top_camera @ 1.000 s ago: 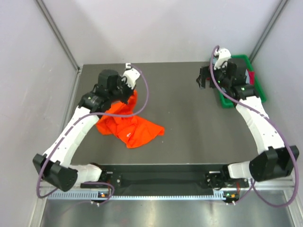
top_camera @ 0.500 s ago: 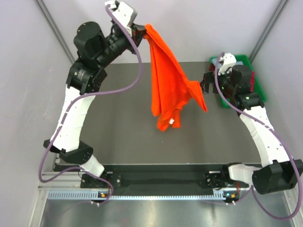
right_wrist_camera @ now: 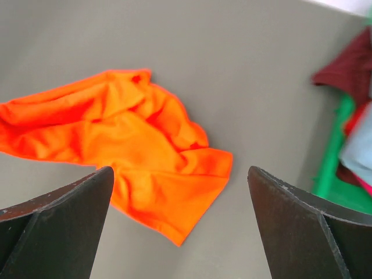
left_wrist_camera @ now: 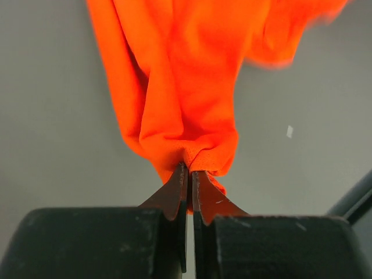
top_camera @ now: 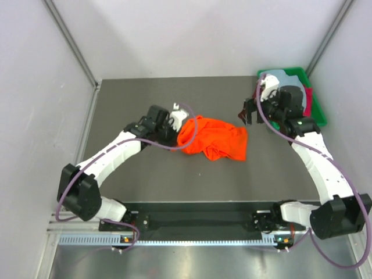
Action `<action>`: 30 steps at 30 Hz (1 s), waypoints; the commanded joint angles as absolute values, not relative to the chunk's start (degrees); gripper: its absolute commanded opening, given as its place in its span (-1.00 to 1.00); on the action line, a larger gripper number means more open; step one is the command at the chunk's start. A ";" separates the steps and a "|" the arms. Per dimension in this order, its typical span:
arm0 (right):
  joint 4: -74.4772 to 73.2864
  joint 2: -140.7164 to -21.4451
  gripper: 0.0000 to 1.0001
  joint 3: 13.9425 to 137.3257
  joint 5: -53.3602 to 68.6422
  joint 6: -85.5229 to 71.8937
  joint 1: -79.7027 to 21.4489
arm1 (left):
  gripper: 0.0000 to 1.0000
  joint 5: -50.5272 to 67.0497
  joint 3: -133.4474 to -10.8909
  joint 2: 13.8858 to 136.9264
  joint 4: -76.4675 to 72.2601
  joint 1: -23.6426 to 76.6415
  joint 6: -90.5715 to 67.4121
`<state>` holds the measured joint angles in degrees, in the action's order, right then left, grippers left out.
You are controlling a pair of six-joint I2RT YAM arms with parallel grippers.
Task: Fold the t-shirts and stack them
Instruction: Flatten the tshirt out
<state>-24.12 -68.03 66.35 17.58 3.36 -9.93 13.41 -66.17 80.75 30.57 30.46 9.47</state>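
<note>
While the orange t-shirt (top_camera: 215, 139) is laid crumpled on the table (top_camera: 139, 99), its edge is pinched in the closed left gripper (left_wrist_camera: 189, 170); the right gripper (top_camera: 249, 110) is held wide open beside the green tray (top_camera: 319, 114).

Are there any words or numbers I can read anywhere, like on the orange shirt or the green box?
No text can be read anywhere.
The orange t-shirt: no print or label shows.
The green tray: plain, no writing.
The pale strip along the front rail: fine marks, too small to read.
The white speck on the table: too small to tell what it is.
</note>
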 commanded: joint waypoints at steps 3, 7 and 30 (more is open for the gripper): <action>-28.30 -71.80 1.00 61.18 22.78 18.17 -17.48 | -1.00 13.97 -57.75 78.39 29.44 30.06 9.23; -28.92 -73.83 0.90 52.07 18.64 32.74 -23.01 | -1.00 13.97 -57.56 79.10 29.44 29.62 9.23; -14.06 -81.29 0.64 38.14 8.70 42.19 -23.03 | -1.00 13.97 -64.42 81.56 32.52 26.19 11.66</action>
